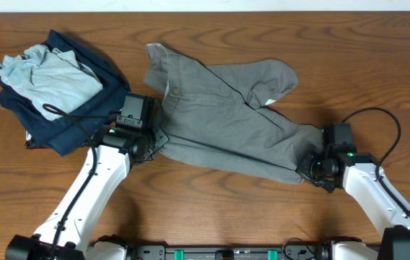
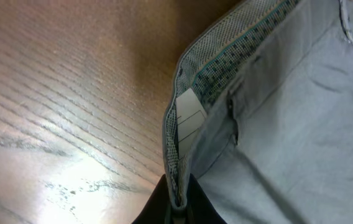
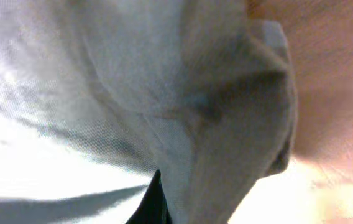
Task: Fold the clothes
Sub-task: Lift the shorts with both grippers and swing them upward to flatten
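The grey shorts (image 1: pixel 223 115) lie spread and wrinkled across the middle of the wooden table, waistband to the left, one leg folded up at the back right. My left gripper (image 1: pixel 157 142) is shut on the waistband edge at the front left; the left wrist view shows the patterned inner waistband (image 2: pixel 179 134) with a white label above the dark fingers (image 2: pixel 178 208). My right gripper (image 1: pixel 307 168) is shut on the leg hem at the front right; the right wrist view shows grey cloth (image 3: pixel 226 124) draped over one dark finger (image 3: pixel 155 202).
At the back left a pale grey-blue shirt (image 1: pixel 50 76) lies on top of a dark navy garment (image 1: pixel 82 119). Black cables run over the navy garment and behind the right arm (image 1: pixel 378 115). Bare wood lies in front of the shorts.
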Robot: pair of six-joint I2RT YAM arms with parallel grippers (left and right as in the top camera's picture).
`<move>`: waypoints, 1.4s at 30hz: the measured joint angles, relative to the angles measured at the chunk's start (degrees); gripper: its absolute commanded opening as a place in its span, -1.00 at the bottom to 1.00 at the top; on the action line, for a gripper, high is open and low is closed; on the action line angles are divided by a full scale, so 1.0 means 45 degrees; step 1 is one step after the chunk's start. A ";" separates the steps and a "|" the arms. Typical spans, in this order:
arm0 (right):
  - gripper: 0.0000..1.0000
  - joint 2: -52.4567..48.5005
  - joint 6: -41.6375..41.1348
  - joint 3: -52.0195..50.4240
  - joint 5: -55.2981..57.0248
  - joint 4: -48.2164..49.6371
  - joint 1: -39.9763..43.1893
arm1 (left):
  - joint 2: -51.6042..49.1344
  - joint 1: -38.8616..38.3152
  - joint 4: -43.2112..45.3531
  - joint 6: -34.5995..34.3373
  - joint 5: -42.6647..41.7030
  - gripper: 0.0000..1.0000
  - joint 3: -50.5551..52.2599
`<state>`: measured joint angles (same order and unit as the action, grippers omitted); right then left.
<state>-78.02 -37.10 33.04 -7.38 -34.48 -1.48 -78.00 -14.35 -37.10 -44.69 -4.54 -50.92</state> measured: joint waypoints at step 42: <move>-0.98 -0.1093 0.6105 1.6878 -0.0884 -0.8966 0.3492 | 0.0044 -0.0262 0.0087 0.5280 -0.1234 -0.88 -0.9316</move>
<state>-82.94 -9.63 108.99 -11.35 -74.83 14.24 -77.80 -15.53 -36.71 -20.93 -10.09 -92.84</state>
